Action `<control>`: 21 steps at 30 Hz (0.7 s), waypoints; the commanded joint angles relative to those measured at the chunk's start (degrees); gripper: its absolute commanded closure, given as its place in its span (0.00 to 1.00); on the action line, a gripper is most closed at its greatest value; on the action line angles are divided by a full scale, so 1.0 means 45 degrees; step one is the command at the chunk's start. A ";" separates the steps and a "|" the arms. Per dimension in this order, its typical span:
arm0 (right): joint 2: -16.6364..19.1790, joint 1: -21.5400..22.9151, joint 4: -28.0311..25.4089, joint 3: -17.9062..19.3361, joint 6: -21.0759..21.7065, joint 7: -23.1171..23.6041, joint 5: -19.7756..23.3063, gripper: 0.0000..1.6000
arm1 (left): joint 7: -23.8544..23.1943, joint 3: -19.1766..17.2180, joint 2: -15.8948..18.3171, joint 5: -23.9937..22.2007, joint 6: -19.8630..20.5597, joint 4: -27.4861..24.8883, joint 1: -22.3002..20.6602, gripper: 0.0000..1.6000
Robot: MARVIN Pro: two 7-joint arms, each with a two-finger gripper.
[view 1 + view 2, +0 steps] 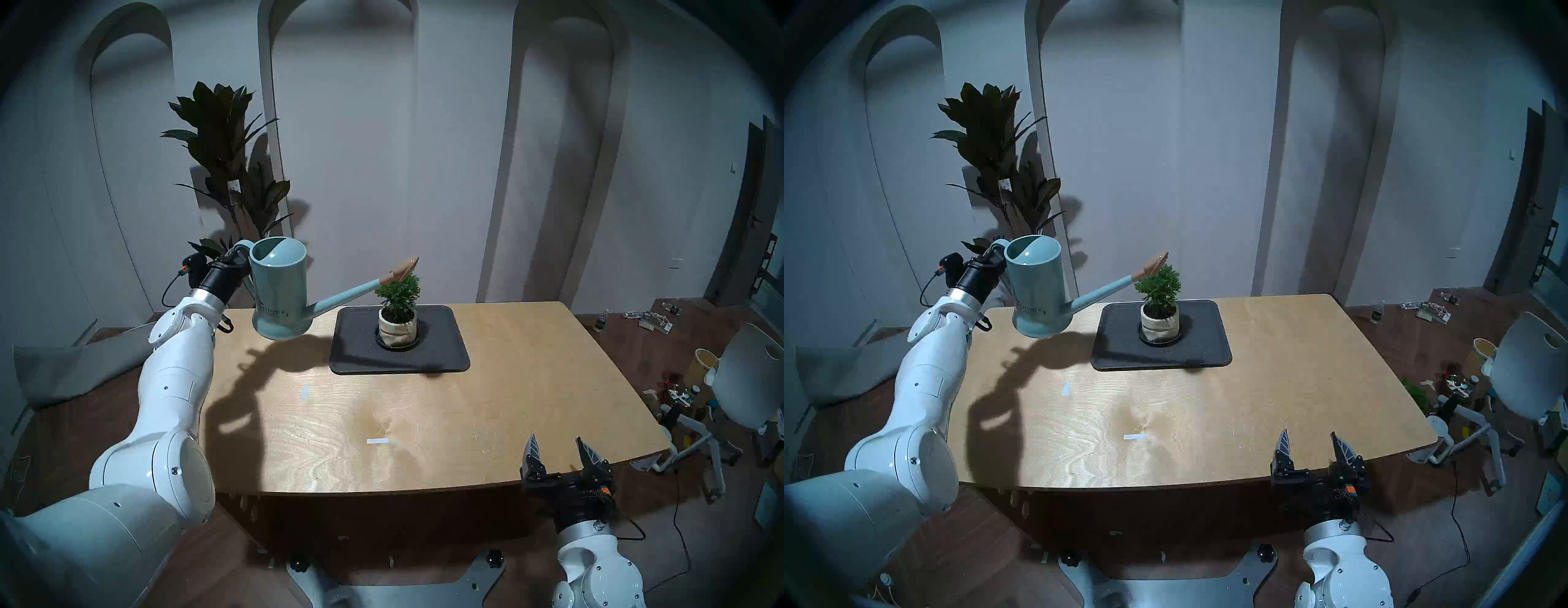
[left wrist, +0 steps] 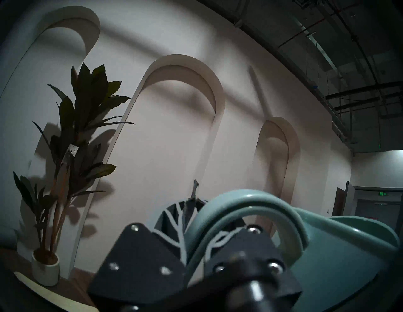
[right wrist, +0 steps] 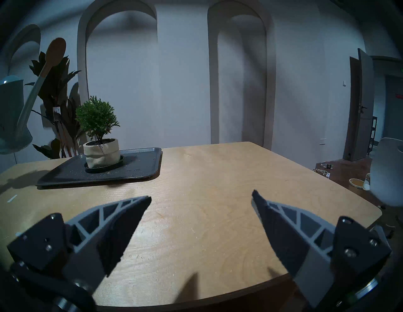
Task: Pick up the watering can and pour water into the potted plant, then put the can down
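Head stereo left: the left gripper (image 1: 234, 257) is clamping the loop handle of the can (image 1: 280, 293), holding it upright and clear above the table (image 1: 530, 382) — its spout is rising rightward, the tan rose (image 1: 402, 270) hanging just above the plant (image 1: 398, 312). The plant is sitting on a dark tray (image 1: 445, 352). The right gripper (image 1: 559, 452) is hovering over the near right edge, fingers spread, holding nothing.

Head stereo right: the same layout is showing, with the can (image 1: 1037, 286) left of the plant (image 1: 1159, 302).

Left wrist: the handle (image 2: 250, 209) is passing between the fingers (image 2: 174, 228), which are pinching it; the can body is lying to the right.

Right wrist: the fingers (image 3: 122, 226) are standing wide apart over bare table — the plant (image 3: 98, 133) is sitting well ahead to the left, the can (image 3: 13, 113) at the far left edge.
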 commanded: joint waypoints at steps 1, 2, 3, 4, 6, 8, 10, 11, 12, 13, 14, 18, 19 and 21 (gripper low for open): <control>-0.0009 0.0056 -0.0321 -0.0019 -0.0047 0.0013 0.0037 0.00 | 0.0289 -0.0291 -0.0183 -0.0237 0.0103 -0.1327 -0.0043 1.00; -0.0010 0.0054 -0.0326 -0.0019 -0.0045 0.0013 0.0038 0.00 | 0.0487 -0.0316 -0.0204 -0.0150 0.0035 -0.1310 0.0044 1.00; -0.0010 0.0052 -0.0329 -0.0020 -0.0042 0.0013 0.0038 0.00 | 0.0652 -0.0355 -0.0238 -0.0072 -0.0049 -0.1268 0.0114 1.00; -0.0011 0.0051 -0.0332 -0.0020 -0.0040 0.0013 0.0039 0.00 | 0.0819 -0.0391 -0.0268 -0.0025 0.0008 -0.1198 0.0159 1.00; -0.0011 0.0050 -0.0335 -0.0020 -0.0038 0.0013 0.0040 0.00 | 0.1163 -0.0371 -0.0301 0.0242 -0.0551 -0.0914 0.0208 1.00; -0.0011 0.0048 -0.0337 -0.0020 -0.0035 0.0013 0.0040 0.00 | 0.1618 -0.0419 -0.0345 0.0420 -0.0857 -0.0604 0.0259 1.00; -0.0011 0.0048 -0.0339 -0.0020 -0.0034 0.0013 0.0041 0.00 | 0.1845 -0.0457 -0.0322 0.0504 -0.1008 -0.0304 0.0261 1.00; -0.0011 0.0048 -0.0338 -0.0021 -0.0034 0.0012 0.0040 0.00 | 0.1952 -0.0472 -0.0296 0.0564 -0.1095 -0.0142 0.0243 1.00; -0.0011 0.0048 -0.0337 -0.0021 -0.0035 0.0012 0.0040 0.00 | 0.2085 -0.0459 -0.0252 0.0691 -0.1284 0.0068 0.0236 1.00; -0.0011 0.0049 -0.0336 -0.0021 -0.0035 0.0011 0.0040 0.00 | 0.2148 -0.0489 -0.0224 0.0716 -0.1277 0.0269 0.0191 1.00; -0.0010 0.0051 -0.0334 -0.0021 -0.0037 0.0010 0.0040 0.00 | 0.2224 -0.0496 -0.0198 0.0793 -0.1403 0.0436 0.0156 1.00; -0.0008 0.0059 -0.0320 -0.0022 -0.0045 0.0004 0.0039 0.00 | 0.2388 -0.0551 -0.0133 0.0948 -0.1540 0.1018 -0.0005 1.00; -0.0008 0.0061 -0.0317 -0.0022 -0.0047 0.0003 0.0038 0.00 | 0.2417 -0.0564 -0.0132 0.0971 -0.1543 0.1095 -0.0022 1.00; -0.0008 0.0064 -0.0313 -0.0022 -0.0048 0.0001 0.0037 0.00 | 0.2442 -0.0585 -0.0123 0.1006 -0.1595 0.1246 -0.0045 1.00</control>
